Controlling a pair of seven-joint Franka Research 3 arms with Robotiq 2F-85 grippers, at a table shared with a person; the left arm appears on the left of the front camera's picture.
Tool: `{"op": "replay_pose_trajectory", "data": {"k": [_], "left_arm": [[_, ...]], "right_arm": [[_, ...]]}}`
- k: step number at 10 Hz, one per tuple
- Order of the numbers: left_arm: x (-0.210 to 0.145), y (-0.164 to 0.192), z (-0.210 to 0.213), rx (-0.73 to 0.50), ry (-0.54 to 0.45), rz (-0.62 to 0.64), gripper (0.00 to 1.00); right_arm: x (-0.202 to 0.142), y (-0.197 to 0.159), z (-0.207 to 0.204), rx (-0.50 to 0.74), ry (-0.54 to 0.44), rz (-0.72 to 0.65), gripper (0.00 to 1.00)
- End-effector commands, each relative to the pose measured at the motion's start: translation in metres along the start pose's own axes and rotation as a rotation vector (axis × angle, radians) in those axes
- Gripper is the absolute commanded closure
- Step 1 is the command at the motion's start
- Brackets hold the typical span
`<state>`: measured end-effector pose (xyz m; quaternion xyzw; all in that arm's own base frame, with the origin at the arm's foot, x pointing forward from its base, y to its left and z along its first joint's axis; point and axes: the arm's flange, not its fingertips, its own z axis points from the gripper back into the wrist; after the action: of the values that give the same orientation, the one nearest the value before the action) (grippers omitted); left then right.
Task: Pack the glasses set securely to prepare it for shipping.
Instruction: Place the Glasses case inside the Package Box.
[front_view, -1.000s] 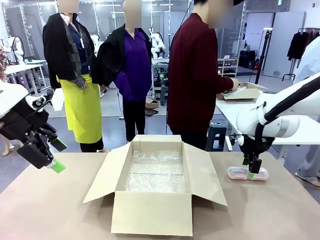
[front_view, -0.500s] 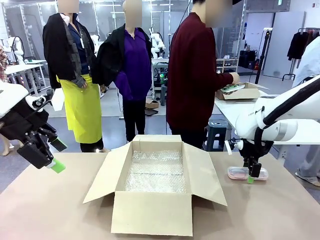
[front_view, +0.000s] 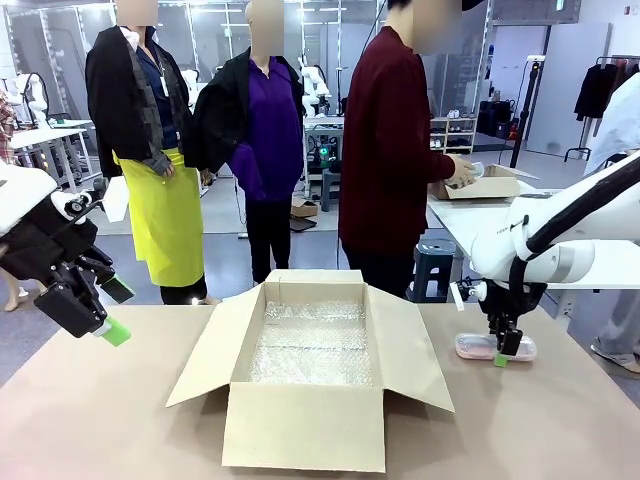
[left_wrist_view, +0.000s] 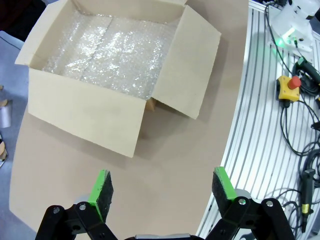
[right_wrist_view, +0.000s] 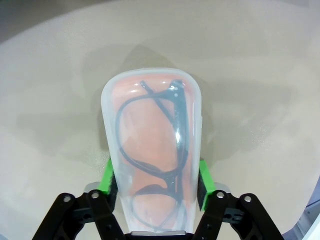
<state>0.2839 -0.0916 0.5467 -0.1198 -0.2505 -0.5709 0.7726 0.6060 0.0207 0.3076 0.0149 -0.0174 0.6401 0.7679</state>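
The translucent pink case (front_view: 470, 346), with dark glasses inside, lies on the table right of the box. My right gripper (front_view: 503, 352) stands down over it. In the right wrist view its green pads (right_wrist_view: 107, 176) press both long sides of the pink case (right_wrist_view: 150, 130), so it is shut on it, and the case rests on the tabletop. My left gripper (front_view: 116, 311) hangs open at the table's left edge, holding nothing. The left wrist view shows the left gripper (left_wrist_view: 162, 187) wide apart above bare table. The mint green case is out of view.
An open cardboard box (front_view: 310, 345), lined with bubble wrap (left_wrist_view: 112, 50), sits mid-table with its flaps spread outward. A person in a dark red top (front_view: 385, 150) stands beyond it, hands at a box on another table. An aluminium rail with cables (left_wrist_view: 280, 100) borders the table.
My right gripper came down a little over the pink case, then held still. The person's hands shifted at the far table. The left arm has not moved.
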Motion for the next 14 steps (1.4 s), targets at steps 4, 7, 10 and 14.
{"op": "replay_pose_trajectory", "data": {"k": [4,7,10,14], "left_arm": [[-0.001,0.001,0.001,0.004,0.004,-0.018,0.00],[-0.001,0.001,0.001,0.004,0.004,-0.018,0.00],[-0.001,0.001,0.001,0.004,0.004,-0.018,0.00],[-0.001,0.001,0.001,0.004,0.004,-0.018,0.00]], "right_arm": [[0.006,0.006,0.010,0.025,0.005,-0.007,0.92],[0.012,0.015,0.041,-0.004,0.006,0.007,0.92],[0.026,0.029,0.092,-0.001,-0.024,0.012,0.92],[0.067,0.056,0.150,-0.015,-0.006,0.066,0.92]]}}
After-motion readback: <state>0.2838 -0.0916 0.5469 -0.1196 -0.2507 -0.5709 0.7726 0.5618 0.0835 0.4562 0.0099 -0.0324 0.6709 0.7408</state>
